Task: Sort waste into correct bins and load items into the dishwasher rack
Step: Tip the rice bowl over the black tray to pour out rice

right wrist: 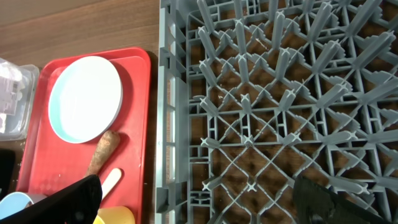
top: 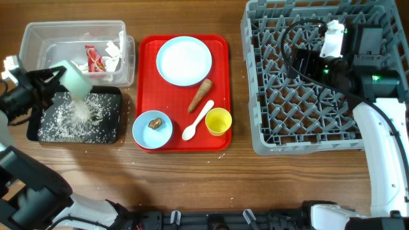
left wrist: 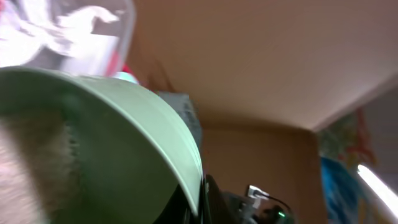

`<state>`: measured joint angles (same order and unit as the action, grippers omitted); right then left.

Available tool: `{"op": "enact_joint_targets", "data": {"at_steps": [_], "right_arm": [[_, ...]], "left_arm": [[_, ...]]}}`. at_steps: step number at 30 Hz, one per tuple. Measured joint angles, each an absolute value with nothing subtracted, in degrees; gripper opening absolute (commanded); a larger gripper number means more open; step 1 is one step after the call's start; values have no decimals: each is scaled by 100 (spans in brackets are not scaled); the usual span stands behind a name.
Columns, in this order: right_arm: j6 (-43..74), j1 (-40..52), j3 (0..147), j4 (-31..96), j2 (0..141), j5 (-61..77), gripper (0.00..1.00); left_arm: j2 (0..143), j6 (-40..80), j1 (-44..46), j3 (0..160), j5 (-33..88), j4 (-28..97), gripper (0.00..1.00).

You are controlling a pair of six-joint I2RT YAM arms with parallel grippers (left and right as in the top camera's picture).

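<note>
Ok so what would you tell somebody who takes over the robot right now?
Left gripper: shut on the whitish bowl, tipped over the black tray; grains lie in that tray.
Right gripper: open, holding nothing, above the rack.
Done: wrapper and paper are in the clear tub.
Left: bin the carrot piece and the lump in the blue bowl. Then rack the plate, spoon, cup and both bowls. All but the whitish bowl sit on the red tray.

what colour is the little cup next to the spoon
Yellow; the cup shows best in the overhead view.
</note>
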<state>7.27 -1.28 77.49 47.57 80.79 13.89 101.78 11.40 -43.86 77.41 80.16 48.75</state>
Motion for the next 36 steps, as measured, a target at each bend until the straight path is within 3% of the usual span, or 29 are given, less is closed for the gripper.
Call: {"op": "enact_joint_targets", "data": {"at_steps": [4,19,23,28,30,33,36], "right_arm": [[727,-128,7749,4757,8079,1389,100],[727,-128,7749,4755,8079,1389,100],[727,-128,7749,4755,8079,1389,100],[727,-128,7749,4755,8079,1389,100],[744,-128,7749,4755,8079,1389,100],[792,-128,7749,4757,8079,1387,100],[816,-128,7749,4757,8079,1389,100]], "left_arm": [[10178,1173,-4390,7741,8731,4875,4],[10178,1190,-4390,7741,8823,4821,4],[10178,1229,-4388,7741,8005,4915,4],[10178,1800,-4285,7736,5183,5124,4],[10178,1918,-4257,7734,4657,5137,4],[10178,1922,-4248,7734,4617,5155,4],[10178,1479,-4233,7734,6005,5148,4]]}}
